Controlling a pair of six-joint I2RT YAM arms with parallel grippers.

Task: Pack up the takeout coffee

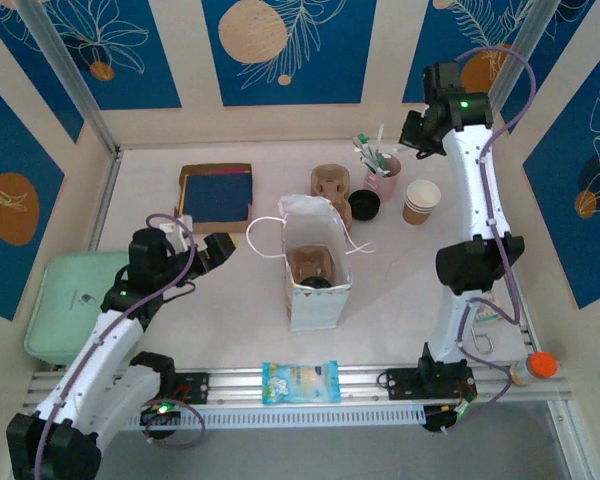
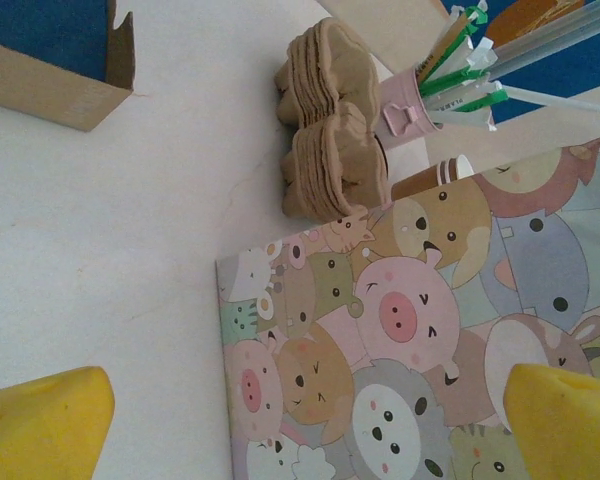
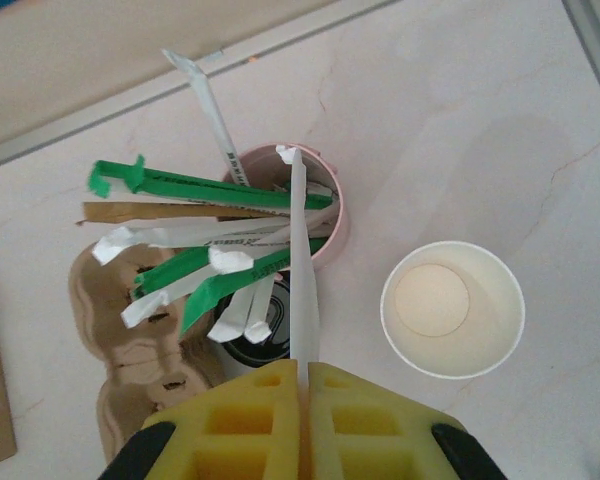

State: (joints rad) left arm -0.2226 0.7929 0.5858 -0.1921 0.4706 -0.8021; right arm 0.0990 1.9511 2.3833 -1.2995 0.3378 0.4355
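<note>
The right gripper (image 3: 305,375) was pinched shut on one end of a white paper-wrapped straw (image 3: 300,270). From the wrist, the straw ran toward 12 o'clock across the mouth of the pink cup (image 3: 337,215), which bristled with more green and white wrapped sticks. Seen from above, the nested brown cups (image 1: 421,202) stood at 4 o'clock of the pink cup, just beside it, with the top one white inside and empty. A black lid (image 1: 364,206) lay at 7 o'clock of the pink cup, and the stacked pulp carriers (image 1: 330,183) at 9 o'clock.

The left gripper (image 1: 216,250) had its jaws spread wide with nothing between them. It was well above the table (image 1: 180,310), near the bag (image 1: 318,305) at its 9 o'clock. The bag stood upright and open at mid-table, printed with cartoon animals on the side facing the left wrist. Down inside it sat the takeout coffee (image 1: 312,268), a brown shape in shadow with something dark at its near edge; more could not be made out. An open cardboard box (image 1: 217,193) with a blue floor lay at 11 o'clock of the bag. A blue packet (image 1: 300,381) lay on the front rail at 6 o'clock.
</note>
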